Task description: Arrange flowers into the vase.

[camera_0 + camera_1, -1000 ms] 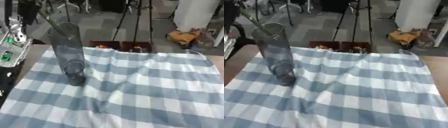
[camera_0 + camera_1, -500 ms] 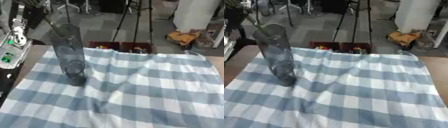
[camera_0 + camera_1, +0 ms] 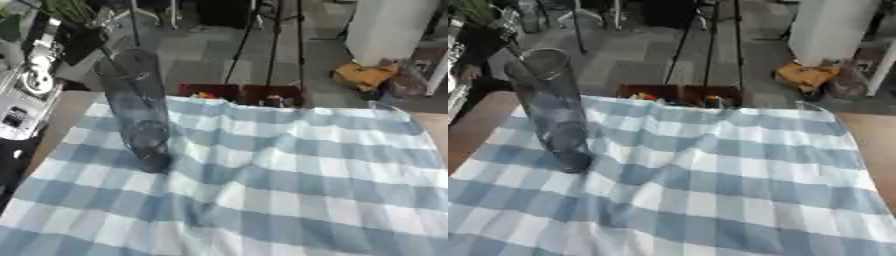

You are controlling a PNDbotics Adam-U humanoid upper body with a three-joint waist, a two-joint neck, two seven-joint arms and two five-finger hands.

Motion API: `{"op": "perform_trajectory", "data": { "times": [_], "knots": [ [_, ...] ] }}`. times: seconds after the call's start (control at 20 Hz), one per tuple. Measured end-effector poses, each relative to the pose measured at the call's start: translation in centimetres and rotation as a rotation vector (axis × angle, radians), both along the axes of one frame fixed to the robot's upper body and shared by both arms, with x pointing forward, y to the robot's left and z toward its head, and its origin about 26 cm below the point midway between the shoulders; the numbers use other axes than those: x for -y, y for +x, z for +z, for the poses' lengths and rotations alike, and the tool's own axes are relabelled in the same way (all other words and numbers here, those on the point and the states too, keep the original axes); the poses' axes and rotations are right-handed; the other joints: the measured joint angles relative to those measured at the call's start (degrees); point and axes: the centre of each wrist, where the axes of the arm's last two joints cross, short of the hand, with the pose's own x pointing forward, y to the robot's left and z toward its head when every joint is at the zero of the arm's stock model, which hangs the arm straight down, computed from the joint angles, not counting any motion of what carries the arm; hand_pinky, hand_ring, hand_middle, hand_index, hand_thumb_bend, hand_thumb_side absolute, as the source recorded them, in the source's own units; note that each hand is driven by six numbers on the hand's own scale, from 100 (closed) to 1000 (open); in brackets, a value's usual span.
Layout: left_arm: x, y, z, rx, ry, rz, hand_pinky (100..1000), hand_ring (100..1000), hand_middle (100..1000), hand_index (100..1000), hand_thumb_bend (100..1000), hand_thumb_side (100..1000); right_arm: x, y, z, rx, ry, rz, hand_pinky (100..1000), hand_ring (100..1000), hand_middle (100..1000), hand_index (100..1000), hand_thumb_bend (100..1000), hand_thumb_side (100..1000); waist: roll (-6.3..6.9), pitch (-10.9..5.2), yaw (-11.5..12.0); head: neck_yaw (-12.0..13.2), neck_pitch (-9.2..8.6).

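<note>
Below the left hand (image 3: 80, 42), vase (image 3: 138, 107).

No text, label, brand, number or sign can be read anywhere; the silver arm (image 3: 31, 85) at the left of the frame bears small dark marks, too blurred to make out.

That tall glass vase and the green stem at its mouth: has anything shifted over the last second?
The robot's left hand has lowered the green stem further into the vase's mouth, its lower end now below the rim. The hand is blurred, so its grip is unclear. The vase stays upright on the checked cloth; the right hand is not in view.
</note>
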Motion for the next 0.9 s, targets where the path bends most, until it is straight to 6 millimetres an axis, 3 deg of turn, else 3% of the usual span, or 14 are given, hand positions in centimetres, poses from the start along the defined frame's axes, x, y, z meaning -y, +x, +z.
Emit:
{"op": "perform_trajectory", "data": {
  "times": [0.3,0.9],
  "knots": [
    [-0.21,-0.09,0.07,-0.068,0.070,-0.005,129,513,568,665,100,599,0.10,-0.11,-0.19,-0.011,0.004,-0.004,775,557,462,763,100,1000,0.27,-0.25,0.16,-0.19,0.05],
    [-0.78,-0.40,0.51,-0.168,0.174,-0.032,186,560,618,697,100,574,0.22,-0.33,-0.30,-0.025,0.016,-0.014,775,556,461,762,100,1000,0.65,-1.04,0.62,-0.28,0.14]
  ]
}}
